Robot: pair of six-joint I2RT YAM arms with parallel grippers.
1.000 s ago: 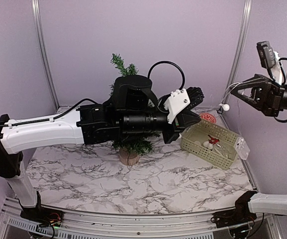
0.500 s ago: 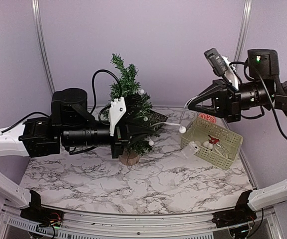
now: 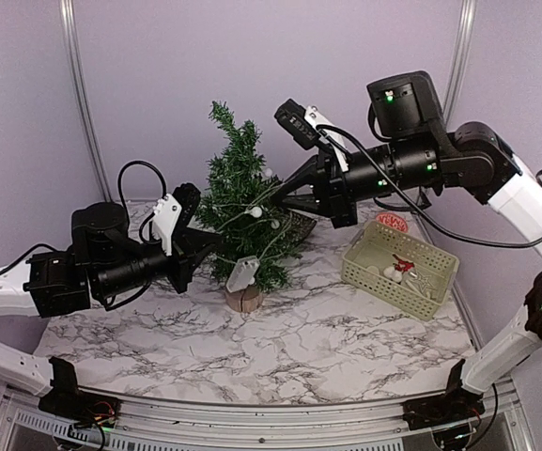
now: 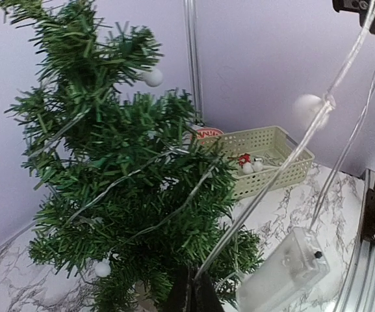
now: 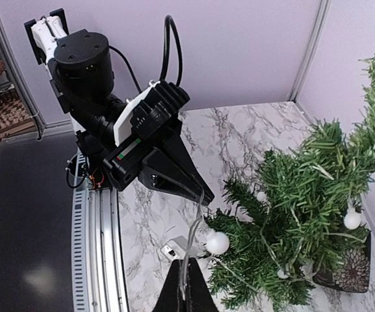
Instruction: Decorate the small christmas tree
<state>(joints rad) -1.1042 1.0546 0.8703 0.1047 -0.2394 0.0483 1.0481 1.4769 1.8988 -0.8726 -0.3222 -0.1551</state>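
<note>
The small christmas tree [image 3: 240,178] stands on the worktop [image 3: 299,348] at the centre, a little toward 12 o'clock, upright on its wooden base. One second ago the left arm lies across in front of the tree and reaches to the basket [image 3: 388,287] at 3 o'clock, and the right claw waits far at the right edge. Now the left claw [image 3: 209,242] is pulled back to 9 o'clock of the tree, and the right claw [image 3: 282,196] is come in at 2 o'clock, just beside the branches. Both claws are together, each one clamped on the thin light string [image 3: 255,213]. The string now lies over the branches, and its battery box [image 3: 242,274] hangs in front of the trunk. I judge that the string is out of the basket and the draping is begun, not finished.
</note>
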